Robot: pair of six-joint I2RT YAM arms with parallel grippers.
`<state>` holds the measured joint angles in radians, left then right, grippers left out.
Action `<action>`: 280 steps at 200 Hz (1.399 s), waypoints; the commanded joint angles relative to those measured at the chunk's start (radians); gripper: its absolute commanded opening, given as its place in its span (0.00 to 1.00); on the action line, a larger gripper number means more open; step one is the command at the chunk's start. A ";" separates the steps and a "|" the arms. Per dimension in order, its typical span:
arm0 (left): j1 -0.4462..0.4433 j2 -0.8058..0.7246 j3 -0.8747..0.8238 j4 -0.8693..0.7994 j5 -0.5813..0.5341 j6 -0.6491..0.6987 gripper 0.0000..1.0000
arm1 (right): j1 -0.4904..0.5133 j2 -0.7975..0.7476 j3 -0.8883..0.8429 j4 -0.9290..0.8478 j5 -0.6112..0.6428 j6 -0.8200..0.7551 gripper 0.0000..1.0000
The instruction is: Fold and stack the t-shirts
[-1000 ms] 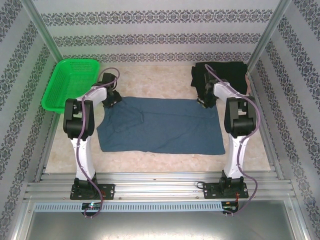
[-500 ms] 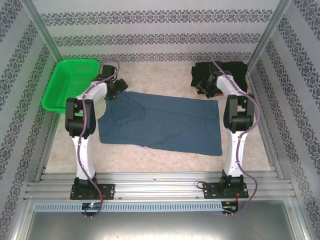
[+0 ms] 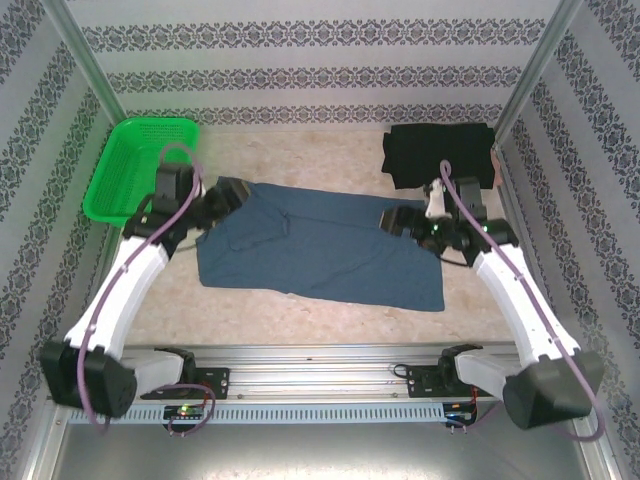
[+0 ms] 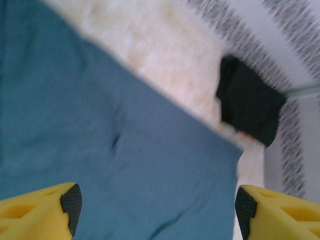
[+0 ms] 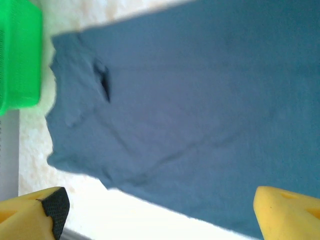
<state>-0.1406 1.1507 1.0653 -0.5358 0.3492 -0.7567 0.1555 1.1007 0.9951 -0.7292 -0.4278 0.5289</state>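
Note:
The slate-blue t-shirt (image 3: 320,250) lies spread flat across the middle of the table, sleeves toward the left. The black t-shirt (image 3: 440,155) sits folded at the back right. My left gripper (image 3: 228,196) hovers over the blue shirt's far left corner, open with nothing between its fingers. In the left wrist view the blue cloth (image 4: 125,150) lies under the open gripper (image 4: 157,210), with the black shirt (image 4: 250,107) beyond. My right gripper (image 3: 393,220) hangs open above the shirt's far right part. The right wrist view looks along the blue shirt (image 5: 200,100) past the open gripper (image 5: 160,212).
A bright green lattice basket (image 3: 135,165) stands at the back left, also in the right wrist view (image 5: 17,60). Patterned walls close in three sides. Metal rails (image 3: 320,365) run along the near edge. Bare tabletop (image 3: 300,150) shows behind the blue shirt.
Both arms have swung down and outward, and the grippers have risen above the shirt's far corners and opened wider. The shirt's far edge sits slightly further back than a second ago.

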 commanded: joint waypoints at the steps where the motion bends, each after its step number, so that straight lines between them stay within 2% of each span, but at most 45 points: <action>1: -0.001 -0.135 -0.177 -0.253 -0.027 -0.007 0.81 | 0.018 -0.095 -0.120 -0.122 -0.003 0.070 0.96; 22: -0.001 -0.206 -0.292 -0.313 -0.035 0.011 0.78 | 0.033 -0.141 -0.184 -0.149 0.016 0.098 0.97; 47: 0.000 -0.177 -0.380 -0.273 -0.068 0.039 0.72 | 0.052 -0.107 -0.186 -0.121 0.014 0.098 0.98; 64: 0.002 -0.156 -0.416 -0.201 -0.100 0.030 0.72 | 0.072 -0.072 -0.166 -0.102 0.021 0.090 0.98; 88: 0.007 -0.069 -0.449 -0.096 -0.087 -0.013 0.72 | 0.102 -0.021 -0.147 -0.088 0.030 0.080 0.98; 119: 0.012 0.008 -0.491 0.040 -0.157 -0.095 0.72 | 0.118 0.013 -0.158 -0.111 0.092 0.061 0.98; 172: 0.024 0.089 -0.495 0.171 -0.258 -0.155 0.66 | 0.129 0.031 -0.202 -0.055 0.077 0.067 0.98; 185: 0.026 0.109 -0.490 0.199 -0.254 -0.155 0.63 | 0.128 0.034 -0.206 -0.045 0.072 0.062 0.98; 215: 0.028 0.182 -0.468 0.220 -0.233 -0.147 0.50 | 0.128 0.048 -0.216 -0.024 0.067 0.064 0.98; 260: 0.029 0.146 -0.429 0.151 -0.206 -0.117 0.18 | 0.128 0.070 -0.196 -0.026 0.073 0.052 0.98; 280: 0.029 0.139 -0.398 0.129 -0.180 -0.109 0.13 | 0.128 0.079 -0.190 -0.026 0.078 0.045 0.98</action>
<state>-0.1223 1.3148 0.6159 -0.3698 0.1432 -0.8860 0.2729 1.1671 0.7914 -0.7567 -0.3676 0.5961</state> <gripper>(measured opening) 0.145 0.980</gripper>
